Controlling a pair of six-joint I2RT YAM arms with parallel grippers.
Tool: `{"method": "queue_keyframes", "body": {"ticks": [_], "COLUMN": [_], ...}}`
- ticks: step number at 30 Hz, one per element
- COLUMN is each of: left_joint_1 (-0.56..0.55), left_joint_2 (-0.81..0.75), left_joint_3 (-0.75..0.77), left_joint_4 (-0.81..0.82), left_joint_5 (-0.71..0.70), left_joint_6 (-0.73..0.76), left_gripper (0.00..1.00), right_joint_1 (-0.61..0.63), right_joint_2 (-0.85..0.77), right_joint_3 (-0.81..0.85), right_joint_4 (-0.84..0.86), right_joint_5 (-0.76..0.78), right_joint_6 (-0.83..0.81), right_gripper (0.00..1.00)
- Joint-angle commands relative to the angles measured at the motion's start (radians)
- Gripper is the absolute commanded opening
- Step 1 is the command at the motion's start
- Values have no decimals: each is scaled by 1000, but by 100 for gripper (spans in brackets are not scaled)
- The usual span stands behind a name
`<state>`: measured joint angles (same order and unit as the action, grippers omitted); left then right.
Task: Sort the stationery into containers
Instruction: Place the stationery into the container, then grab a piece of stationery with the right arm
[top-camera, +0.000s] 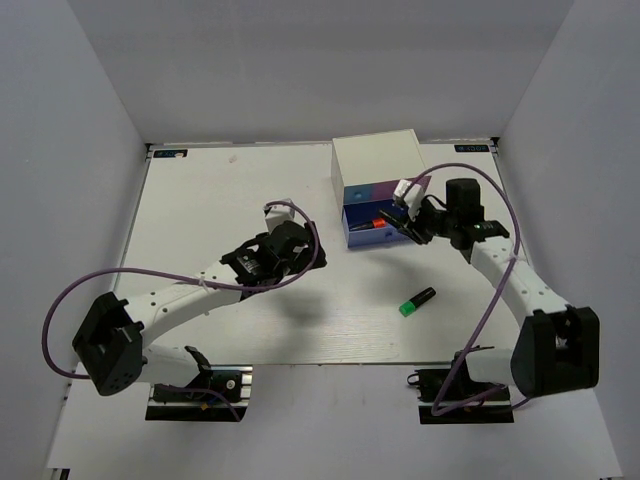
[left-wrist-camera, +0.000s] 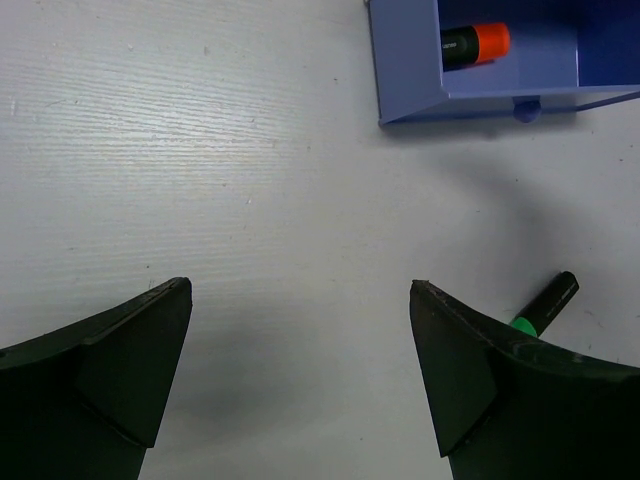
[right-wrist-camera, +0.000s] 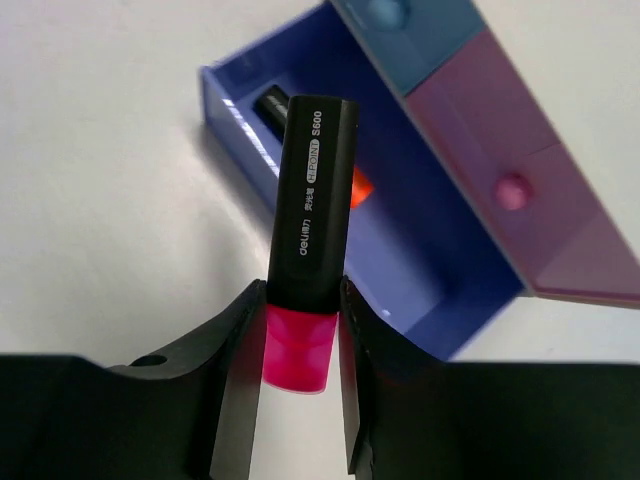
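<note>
The white drawer box (top-camera: 377, 160) stands at the back right with its blue drawer (top-camera: 372, 227) pulled out. An orange-capped highlighter (left-wrist-camera: 475, 45) lies in the drawer (right-wrist-camera: 400, 240). My right gripper (right-wrist-camera: 300, 330) is shut on the pink-capped highlighter (right-wrist-camera: 310, 210), holding it over the open drawer; it also shows in the top view (top-camera: 408, 218). The green-capped highlighter (top-camera: 417, 301) lies on the table in front of the box and shows in the left wrist view (left-wrist-camera: 545, 303). My left gripper (left-wrist-camera: 300, 330) is open and empty over bare table, left of the drawer (top-camera: 290, 245). The pink cylinder and grey-blue piece are out of view.
A closed pink drawer front (right-wrist-camera: 520, 190) and a blue-green one (right-wrist-camera: 400, 30) sit above the open drawer. White walls ring the table (top-camera: 230, 190). The right arm's cable (top-camera: 500, 230) loops beside the box.
</note>
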<state>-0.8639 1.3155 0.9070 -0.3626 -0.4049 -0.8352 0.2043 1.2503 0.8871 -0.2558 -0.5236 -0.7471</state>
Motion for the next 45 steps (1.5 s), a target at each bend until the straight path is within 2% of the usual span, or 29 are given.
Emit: {"method": "queue_keyframes", "body": {"ticks": [1, 2, 4, 6, 7, 9, 15, 17, 19, 20, 21, 22, 23, 25, 27, 29, 30, 33, 37, 39, 41, 45], "left_joint_1": [-4, -4, -4, -4, -4, -4, -4, -4, -4, -4, -4, -4, -4, -4, -4, -4, -4, -4, -4, -4, -4, -4], "left_joint_2": [-45, -45, -55, -55, -55, -64, -73, -82, -82, -82, -82, -82, -82, -82, -72, -71, -71, -62, -62, -62, -71, -81], "left_joint_3": [-19, -28, -28, -28, -28, -37, -56, -56, -65, -74, -74, -74, -74, -74, -74, -74, -74, -74, -74, -74, -83, -83], "left_joint_4": [17, 17, 27, 27, 27, 27, 27, 27, 27, 27, 27, 27, 27, 36, 36, 36, 36, 36, 36, 36, 36, 36], "left_joint_5": [29, 29, 29, 29, 29, 29, 29, 29, 20, 20, 20, 20, 20, 20, 20, 29, 29, 29, 29, 29, 29, 29], "left_joint_6": [-1, -1, -1, -1, -1, -1, -1, -10, -10, -10, -10, -10, -10, -10, -10, -10, -10, -10, -10, -10, -10, -19], "left_gripper": [100, 100, 100, 100, 100, 100, 100, 100, 100, 100, 100, 100, 100, 100, 100, 100, 100, 100, 100, 100, 100, 100], "right_joint_1": [3, 3, 3, 0, 3, -3, -6, -8, -14, -14, -16, -13, -11, -11, -9, -11, -11, -8, -9, -11, -11, -8], "right_joint_2": [73, 101, 147, 204, 215, 239, 241, 212, 164, 153, 147, 152, 158, 187, 186, 140, 124, 67, 72, 83, 83, 67], "right_joint_3": [78, 96, 125, 151, 173, 188, 197, 182, 168, 159, 162, 162, 161, 151, 99, 30, -44, -120, -143, -155, -175, -220], "right_joint_4": [29, 44, 50, 59, 70, 95, 86, 46, -26, -134, -275, -428, -503, -691, -732, -705, -671, -668, -720, -735, -718, -564], "right_joint_5": [72, 89, 123, 143, 155, 168, 134, 49, -18, -145, -183, -219, -287, -314, -305, -290, -264, -218, -158, -128, -107, -85], "right_joint_6": [-125, -159, -198, -221, -221, -221, -206, -199, -273, -319, -498, -571, -640, -814, -876, -888, -897, -982, -1094, -1114, -1112, -1029], "right_gripper": [12, 14, 31, 44, 47, 51, 51, 31, 7, 0, 0, 0, 0, 0, 15, 28, 30, 36, 41, 53, 72, 74]}}
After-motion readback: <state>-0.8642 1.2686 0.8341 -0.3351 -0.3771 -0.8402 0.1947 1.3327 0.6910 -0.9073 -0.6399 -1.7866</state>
